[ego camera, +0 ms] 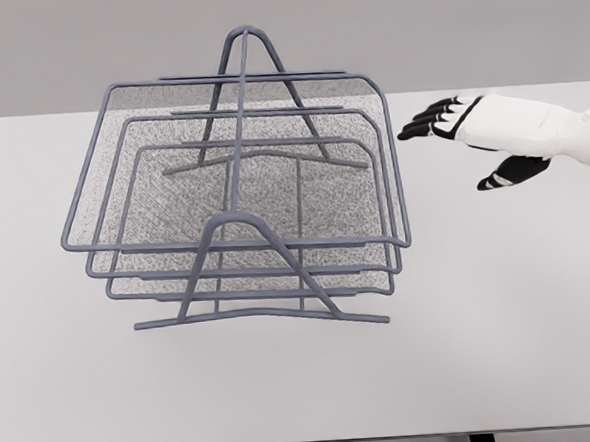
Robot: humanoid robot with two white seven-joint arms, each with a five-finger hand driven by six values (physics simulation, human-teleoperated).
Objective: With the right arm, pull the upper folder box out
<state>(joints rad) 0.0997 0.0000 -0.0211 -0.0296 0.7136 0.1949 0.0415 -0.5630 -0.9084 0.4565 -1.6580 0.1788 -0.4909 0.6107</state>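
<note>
A grey wire rack [236, 200] stands on a white table [502, 329], left of the table's middle, and carries 3 mesh trays stacked one above another. The top tray [121, 161] is the widest in view; its rim runs from the far left corner across the back to a rounded far right corner and then down the right side to the near right corner. The middle tray [137, 253] and the bottom tray [149, 287] sit below it, each showing a rim edge along the near left side. 2 arched wire supports hold the stack: the near support [245, 224] rises at the front edge, and the far support [248, 33] stands above the back of the trays. A straight wire foot [261, 313] runs along the table beneath the near support. All 3 trays appear seated within the frame, their near edges lying close together. The right hand [475, 135] enters from the right edge, white with black fingers [424, 123], and hovers over the table to the right of the rack. Its fingers are spread and extended towards the far right corner of the top tray, holding nothing. The fingertips are near that corner but apart from it; no contact is visible. The thumb [508, 175] points down and towards the camera.
</note>
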